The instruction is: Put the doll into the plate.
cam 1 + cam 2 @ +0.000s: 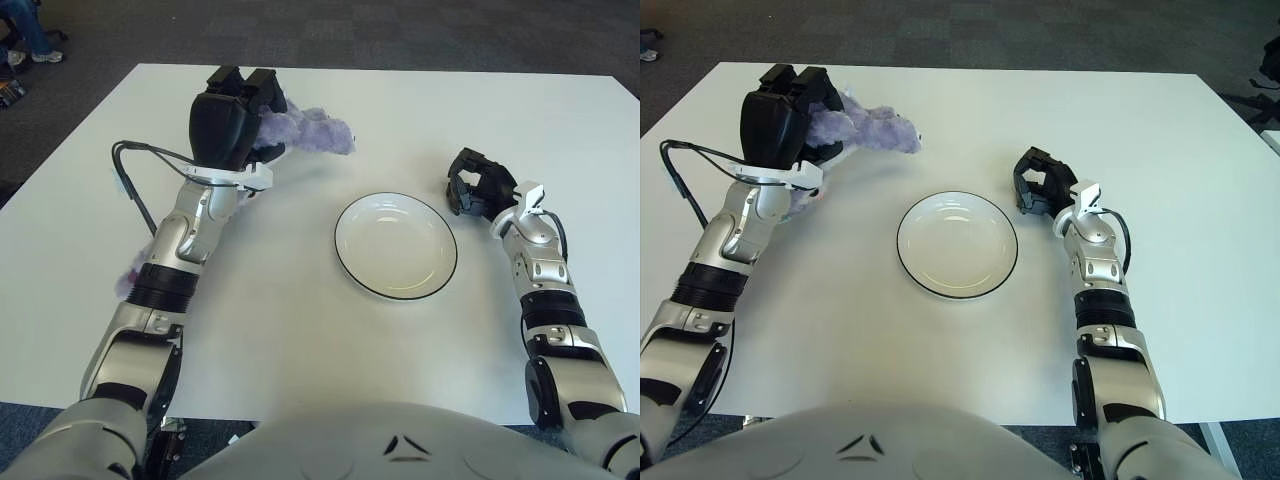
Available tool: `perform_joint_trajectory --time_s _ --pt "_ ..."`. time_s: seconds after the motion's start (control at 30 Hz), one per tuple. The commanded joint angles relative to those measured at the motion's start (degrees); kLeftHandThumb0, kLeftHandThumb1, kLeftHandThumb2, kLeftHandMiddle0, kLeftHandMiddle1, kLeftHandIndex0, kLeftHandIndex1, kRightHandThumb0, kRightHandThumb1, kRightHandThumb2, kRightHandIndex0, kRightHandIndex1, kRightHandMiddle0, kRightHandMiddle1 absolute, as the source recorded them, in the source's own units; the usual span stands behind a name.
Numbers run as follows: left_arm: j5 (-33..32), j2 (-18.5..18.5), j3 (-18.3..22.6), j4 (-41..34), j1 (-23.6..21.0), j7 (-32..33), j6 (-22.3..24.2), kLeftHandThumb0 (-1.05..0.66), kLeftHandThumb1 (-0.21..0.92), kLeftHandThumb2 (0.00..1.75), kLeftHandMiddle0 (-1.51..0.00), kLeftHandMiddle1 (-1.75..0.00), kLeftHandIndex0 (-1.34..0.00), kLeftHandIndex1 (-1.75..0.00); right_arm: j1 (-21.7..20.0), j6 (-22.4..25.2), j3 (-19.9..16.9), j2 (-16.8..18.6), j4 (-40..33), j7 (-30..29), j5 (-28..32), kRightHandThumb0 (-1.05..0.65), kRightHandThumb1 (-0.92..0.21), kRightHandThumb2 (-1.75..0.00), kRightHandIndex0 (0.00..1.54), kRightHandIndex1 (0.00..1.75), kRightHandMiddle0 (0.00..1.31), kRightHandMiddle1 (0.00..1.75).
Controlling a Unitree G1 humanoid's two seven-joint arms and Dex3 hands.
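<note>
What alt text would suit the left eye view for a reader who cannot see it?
The robot's left hand grips a fluffy purple doll above the white table, left of and beyond an empty white round plate with a dark rim. The right hand shows just right of the plate, fingers curled, holding nothing.

One purple doll (pixel 315 131), one white plate (pixel 395 246), one table (pixel 420 110), two hands.
</note>
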Motion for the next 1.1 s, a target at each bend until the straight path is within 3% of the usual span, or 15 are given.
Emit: perform_joint_trajectory --time_s 0.0,0.53,1.07 --pt "0.5 -0.2 -0.5 1.6 -3.2 3.5 -2.1 0.0 -0.01 1.69 -0.86 -1.75 -0.61 -1.75 1.7 2.0 0.5 -0.3 0.2 0.4 -0.5 -0.42 -0.52 -1.06 1.17 1.75 0.45 1.75" --pt "0.6 -2.5 -3.1 4.9 -7.3 7.3 -6.8 0.0 0.02 1.67 -0.84 -1.75 -0.59 -1.75 2.3 3.3 0.7 -0.1 -1.5 -0.2 -0.7 -0.42 -0.53 -1.05 1.16 1.75 0.45 1.75" --pt "-0.4 -4.9 -4.5 -3.9 -3.7 1.7 -6.4 0.0 -0.03 1.72 -0.88 -1.75 -0.63 -1.75 2.6 3.8 0.9 -0.1 -2.2 -0.8 -1.2 -0.42 -0.54 -1.03 1.15 1.75 0.44 1.75"
